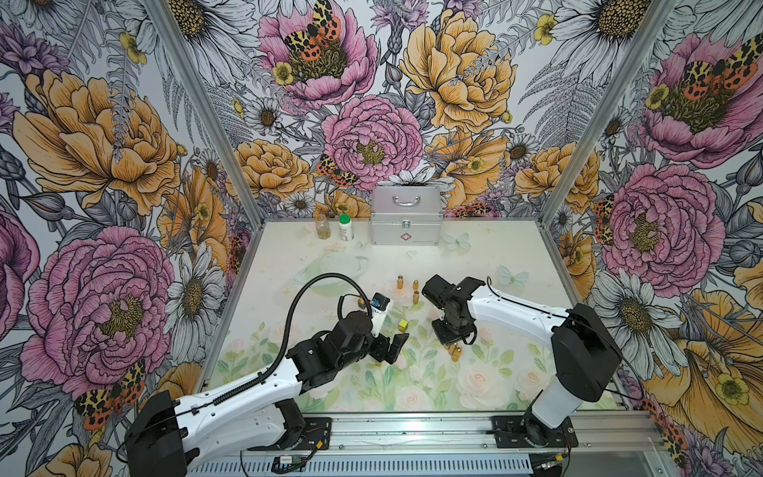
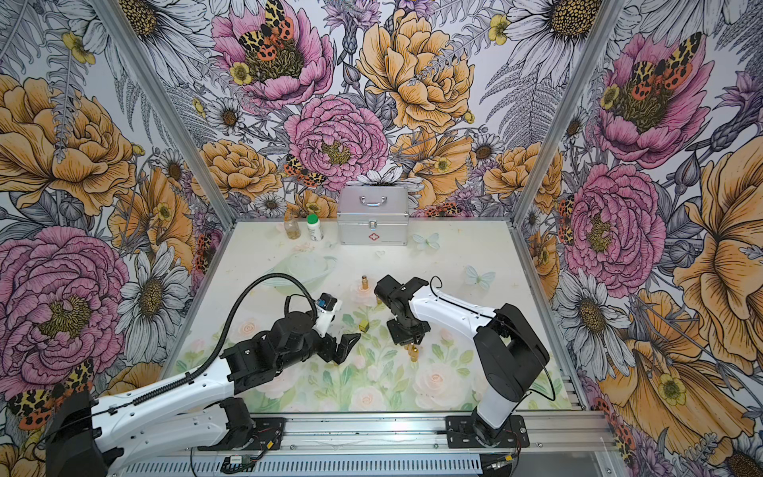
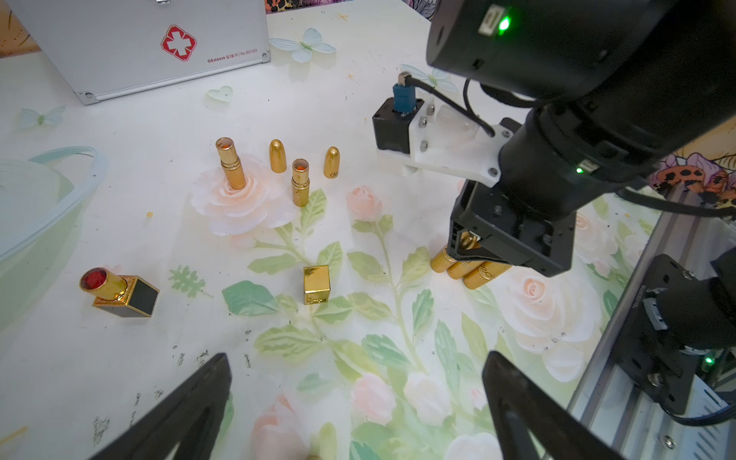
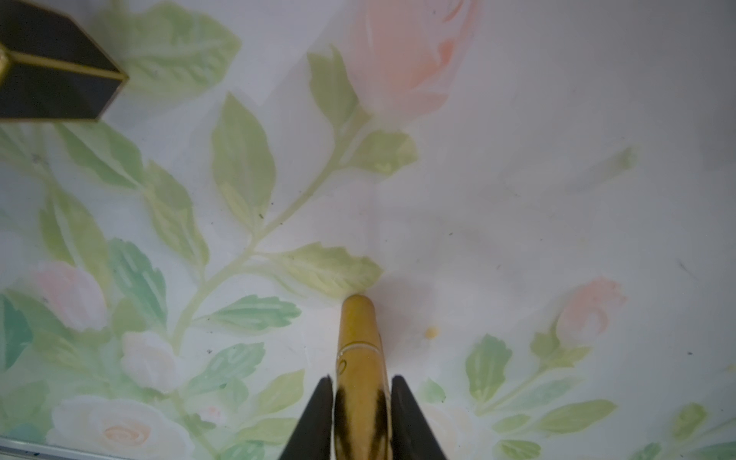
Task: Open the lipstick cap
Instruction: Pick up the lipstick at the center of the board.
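Not much to read here tbh. The silver case (image 3: 139, 44) at the far edge of the table (image 3: 59, 358) has a red cross sign (image 3: 179, 42) on its front. Right beside it is small red print: "GLosen", a few Chinese characters, then "No.B0169". The cross shows in both top views too, but the print is too small there. One gold lipstick tube (image 3: 484, 275), lying toward the front edge, has dark lettering and I only get "eo". A bullet-shaped gold cap (image 3: 331, 162) standing mid-table has tiny letters I can't make out. The white bottle (image 1: 346, 227) near the far edge has a label, unreadable.
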`<state>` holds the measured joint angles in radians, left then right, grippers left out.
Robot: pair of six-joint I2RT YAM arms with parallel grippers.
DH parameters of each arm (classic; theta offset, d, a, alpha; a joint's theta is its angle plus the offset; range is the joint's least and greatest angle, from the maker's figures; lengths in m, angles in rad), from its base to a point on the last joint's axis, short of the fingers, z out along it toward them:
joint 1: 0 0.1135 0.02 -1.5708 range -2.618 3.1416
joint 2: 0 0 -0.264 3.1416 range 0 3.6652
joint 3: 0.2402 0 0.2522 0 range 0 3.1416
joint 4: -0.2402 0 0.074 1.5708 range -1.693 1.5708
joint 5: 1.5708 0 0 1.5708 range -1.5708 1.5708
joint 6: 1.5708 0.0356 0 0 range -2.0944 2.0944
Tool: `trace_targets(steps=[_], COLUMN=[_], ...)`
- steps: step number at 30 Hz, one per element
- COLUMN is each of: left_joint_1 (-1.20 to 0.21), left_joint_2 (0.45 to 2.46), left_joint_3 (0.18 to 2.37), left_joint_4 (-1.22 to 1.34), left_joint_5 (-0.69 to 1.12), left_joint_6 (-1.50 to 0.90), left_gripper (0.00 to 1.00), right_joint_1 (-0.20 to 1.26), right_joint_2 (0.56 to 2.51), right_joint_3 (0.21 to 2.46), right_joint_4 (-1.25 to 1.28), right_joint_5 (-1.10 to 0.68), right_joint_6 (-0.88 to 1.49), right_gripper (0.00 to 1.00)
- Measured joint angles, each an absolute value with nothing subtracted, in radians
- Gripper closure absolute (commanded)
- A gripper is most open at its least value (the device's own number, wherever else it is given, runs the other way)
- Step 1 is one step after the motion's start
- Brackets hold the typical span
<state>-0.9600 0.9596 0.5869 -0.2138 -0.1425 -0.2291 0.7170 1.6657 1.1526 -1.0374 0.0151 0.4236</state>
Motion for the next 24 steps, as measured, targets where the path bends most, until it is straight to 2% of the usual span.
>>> trace_targets(steps=[24], left_joint_1=[-0.960], left_joint_2=[0.960], left_joint_3=[0.587], left_joint_4=[-0.213], left_joint_5=[-0.169], left_joint_6=[-0.224], left_gripper=[0.01], right_joint_1=[0.717], right_joint_2=[1.663], right_joint_3=[1.213], right_joint_4=[-1.036], right_joint_5=[-0.004], right_joint_6=[0.429], right_gripper=[0.78])
